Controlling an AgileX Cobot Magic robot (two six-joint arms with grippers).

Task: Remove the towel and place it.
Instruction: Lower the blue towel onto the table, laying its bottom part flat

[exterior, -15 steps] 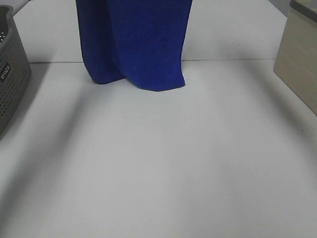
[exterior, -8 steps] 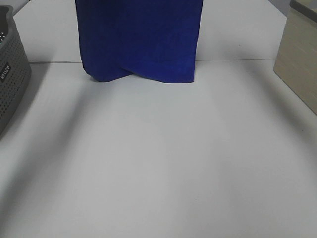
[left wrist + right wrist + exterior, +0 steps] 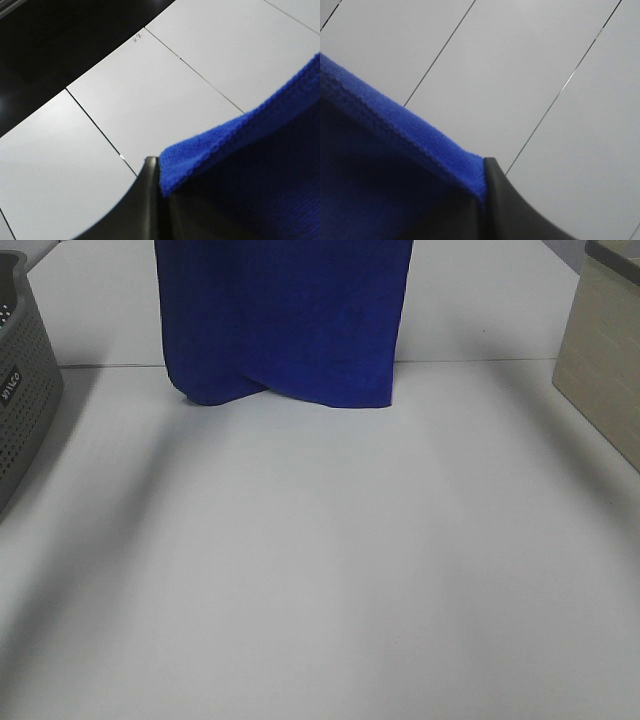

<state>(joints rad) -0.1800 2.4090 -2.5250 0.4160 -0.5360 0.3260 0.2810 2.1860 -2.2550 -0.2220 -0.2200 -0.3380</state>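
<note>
**Blue towel held up at two corners**

The large royal-blue plush microfibre towel (image 3: 285, 320) is hung over the far part of the white worktop (image 3: 320, 570). One stitched corner is clamped in the closed left fingers (image 3: 148, 200), another in the closed right fingers (image 3: 502, 205).

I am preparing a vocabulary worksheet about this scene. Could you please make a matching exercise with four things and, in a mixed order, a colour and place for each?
Things:
1. towel
2. basket
3. box
4. table

Descriptions:
A. beige, at the right edge of the high view
B. white, beneath the other things
C. royal blue, hanging down at the far middle
D. grey with small holes, at the left edge of the high view

Pairs: 1-C, 2-D, 3-A, 4-B
</note>
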